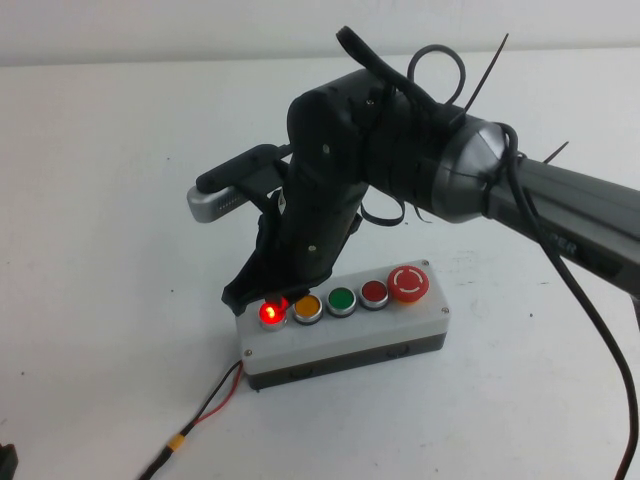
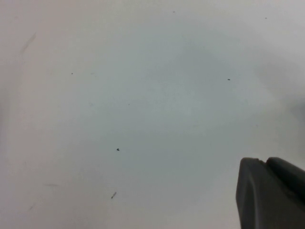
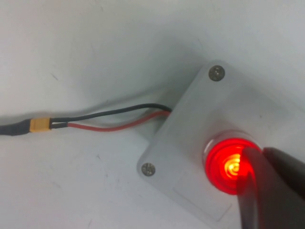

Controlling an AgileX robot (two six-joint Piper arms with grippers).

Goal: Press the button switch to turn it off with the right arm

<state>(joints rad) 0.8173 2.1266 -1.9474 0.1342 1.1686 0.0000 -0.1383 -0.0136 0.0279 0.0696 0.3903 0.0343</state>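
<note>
Button switch (image 1: 270, 314), glowing red, sat at the left end of the white-topped box (image 1: 345, 335) on the tabletop (image 1: 120, 300). The right arm (image 1: 420, 160) reached down over it. Pressing straight down, centred on the cap, would likely serve best. The right pincer (image 1: 250, 292) tip met the lit cap's edge; its opening could not be told. The left pincer (image 2: 271, 195) hovered over bare tabletop, its state equally unclear.

Light: I see bright, even, soft shadows | glare: button switch (image 3: 229, 165) glows red | blur: my wrist views soft
</note>
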